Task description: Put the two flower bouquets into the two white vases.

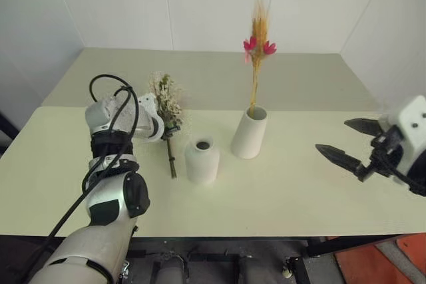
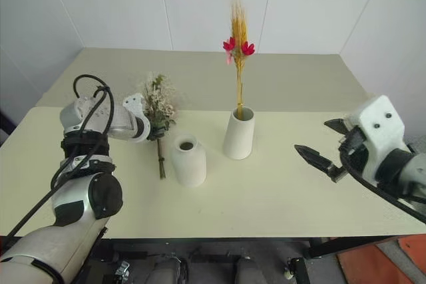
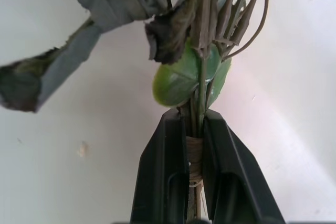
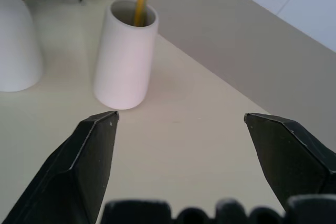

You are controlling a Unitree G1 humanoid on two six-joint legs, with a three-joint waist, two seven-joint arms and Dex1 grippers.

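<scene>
Orange plume stem [image 1: 257, 44] in taller vase [image 1: 249, 134]

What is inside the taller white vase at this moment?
The slender stem stands upright in the taller vase, its orange plume and pink-red blossoms rising well above the wide mouth. The vase wall hides the stem's lower end, so how deep it reaches cannot be seen.

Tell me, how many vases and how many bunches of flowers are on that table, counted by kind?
White vases: 2, the short bottle-shaped vase and the taller vase.
Flower bouquets: 2, the slender orange stem standing in the taller vase, and the bushy bunch gripped by the left gripper.
Total: 4.
</scene>
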